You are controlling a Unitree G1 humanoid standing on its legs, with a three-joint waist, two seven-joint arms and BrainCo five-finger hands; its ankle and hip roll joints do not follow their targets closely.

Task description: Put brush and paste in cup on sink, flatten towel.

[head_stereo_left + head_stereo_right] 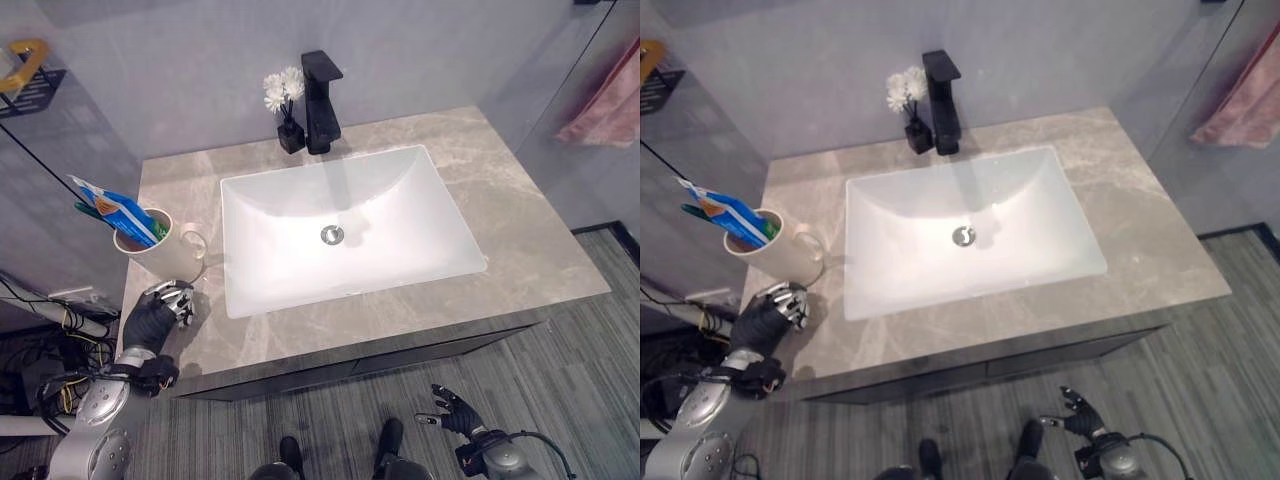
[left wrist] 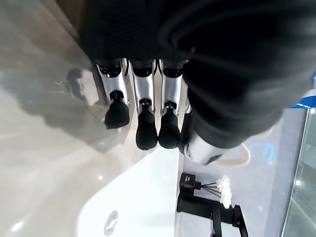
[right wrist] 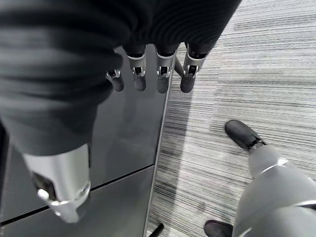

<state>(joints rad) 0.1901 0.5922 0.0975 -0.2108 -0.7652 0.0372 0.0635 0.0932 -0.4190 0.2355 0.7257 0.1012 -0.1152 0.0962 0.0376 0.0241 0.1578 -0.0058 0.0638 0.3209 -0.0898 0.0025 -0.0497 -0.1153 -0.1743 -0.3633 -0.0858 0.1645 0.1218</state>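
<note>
Moving empty and nearly closed beside the cup (image 1: 160, 250) holding brush (image 1: 92, 211) and paste (image 1: 120, 208), the left hand (image 1: 155, 315) seems finished there; the towel (image 1: 608, 100) likely comes next.

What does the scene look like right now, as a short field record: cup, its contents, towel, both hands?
cup: white mug on the counter, on the basin's left side
contents: blue tube and green brush standing in the mug
towel: pink cloth hanging at the far right
left robot hand: moving over the counter edge just in front of the mug, fingers nearly closed, empty
right robot hand: low beside the cabinet front, open, empty
</note>
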